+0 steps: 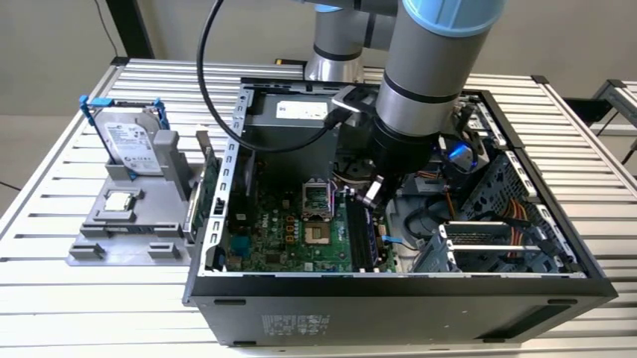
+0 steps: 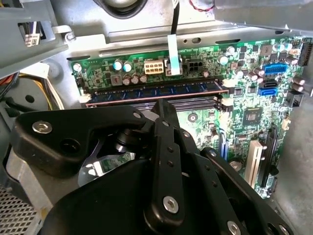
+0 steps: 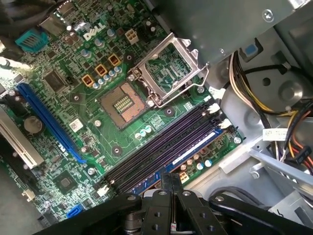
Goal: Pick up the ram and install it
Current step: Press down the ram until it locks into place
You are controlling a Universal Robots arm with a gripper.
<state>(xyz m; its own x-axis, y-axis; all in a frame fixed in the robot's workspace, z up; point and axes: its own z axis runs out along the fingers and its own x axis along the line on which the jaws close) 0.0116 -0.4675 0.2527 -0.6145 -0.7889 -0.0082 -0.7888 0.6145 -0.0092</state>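
Now the black hand (image 1: 371,192) hangs from the grey and blue robot arm (image 1: 418,82), down inside the open computer case (image 1: 398,298). The case lies on its side on the ribbed metal table (image 1: 60,298). The hand's two fingers (image 2: 164,108) look pressed together, with nothing between them. In both wrist views their tips sit right over the long memory slots on the green motherboard (image 3: 73,83).

The ram (image 2: 156,91) is a long thin stick with dark chips in a row. It lies along the outermost slot, the one nearest the edge of the motherboard, and it runs the whole length of that slot. In the first wrist view the ram (image 3: 190,151) is just beside the fingertips (image 3: 166,178). I cannot tell if they touch it. The black slots (image 3: 156,144) next to it have no stick in them. Small white clips (image 3: 213,108) sit at the ends of the slots.

Near the slots, the square processor socket (image 3: 122,104) is open, and its metal lid (image 3: 171,68) is tipped up.

On the exterior view's left, right beside the case, a grey holder (image 1: 130,239) stands on the table. A silver hard drive (image 1: 130,142) in a blue frame stands upright in it. A small square silver chip (image 1: 119,200) lies flat in front of the drive.
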